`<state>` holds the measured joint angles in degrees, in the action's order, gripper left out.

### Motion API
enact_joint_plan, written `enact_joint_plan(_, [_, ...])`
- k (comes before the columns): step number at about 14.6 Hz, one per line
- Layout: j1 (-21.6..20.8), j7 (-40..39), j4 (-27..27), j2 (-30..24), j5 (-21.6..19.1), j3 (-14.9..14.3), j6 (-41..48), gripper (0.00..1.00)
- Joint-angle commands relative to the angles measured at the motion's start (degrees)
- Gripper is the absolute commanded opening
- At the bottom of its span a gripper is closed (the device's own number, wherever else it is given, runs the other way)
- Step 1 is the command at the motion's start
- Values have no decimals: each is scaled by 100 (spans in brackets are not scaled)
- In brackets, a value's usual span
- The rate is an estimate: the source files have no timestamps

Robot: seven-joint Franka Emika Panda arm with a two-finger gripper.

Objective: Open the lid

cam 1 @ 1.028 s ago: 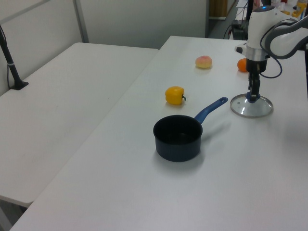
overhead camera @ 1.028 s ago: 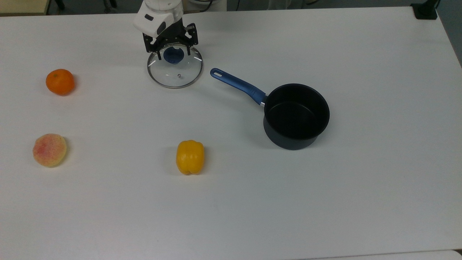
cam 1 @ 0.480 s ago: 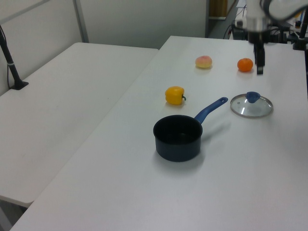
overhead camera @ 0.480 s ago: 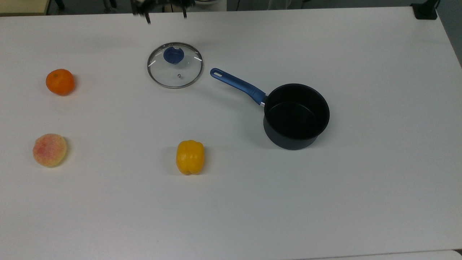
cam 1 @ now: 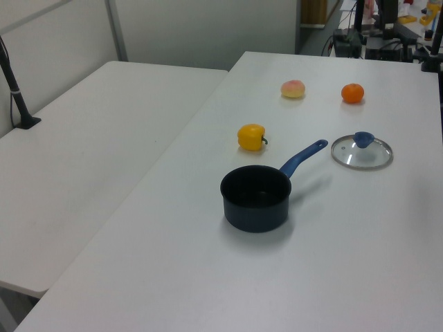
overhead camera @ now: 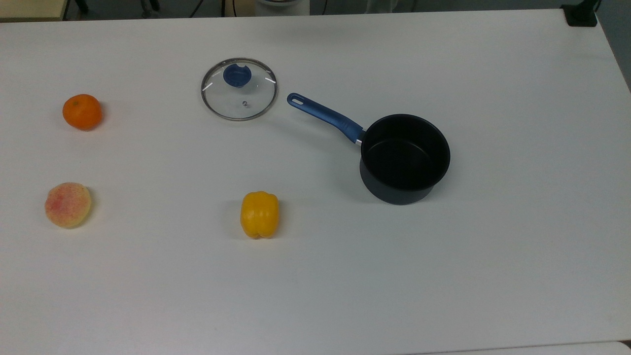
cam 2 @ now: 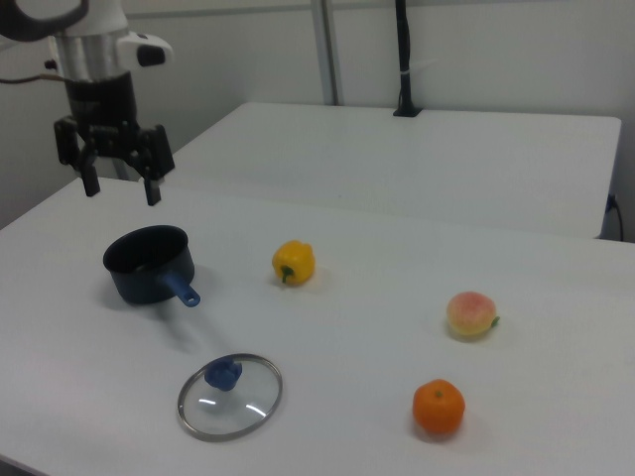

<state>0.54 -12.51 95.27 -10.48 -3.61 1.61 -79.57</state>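
The lid (overhead camera: 240,96), clear glass with a metal rim and a blue knob (overhead camera: 237,75), lies flat on the white table, left of the saucepan's handle in the top view. It also lies flat on the table in the left view (cam 1: 363,155) and the right view (cam 2: 233,402). The dark saucepan (overhead camera: 404,158) stands uncovered and empty, its blue handle (overhead camera: 325,116) pointing toward the lid. In the right view, my gripper (cam 2: 121,186) hangs open and empty, high in the air, well clear of the lid.
An orange (overhead camera: 82,112) and a peach (overhead camera: 68,204) sit at the top view's left. A yellow bell pepper (overhead camera: 259,214) lies near the middle. A second white table (cam 1: 90,138) adjoins at the left view's left.
The gripper was around the lid's blue knob a second ago. It has let go and risen straight up, leaving the top view. The lid stays put on the table.
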Motion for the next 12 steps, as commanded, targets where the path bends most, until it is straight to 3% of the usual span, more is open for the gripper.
enact_joint_plan(1, [165, 407, -299, 380, -193, 234, 13, 100])
enact_joint_plan(6, [16, 425, -202, 661, -175, 164, -1139, 100])
enact_joint_plan(10, [-537, 407, -53, 793, -105, -458, -1727, 100])
enact_joint_plan(12, [-555, 398, -61, 802, -105, -504, -1799, 100])
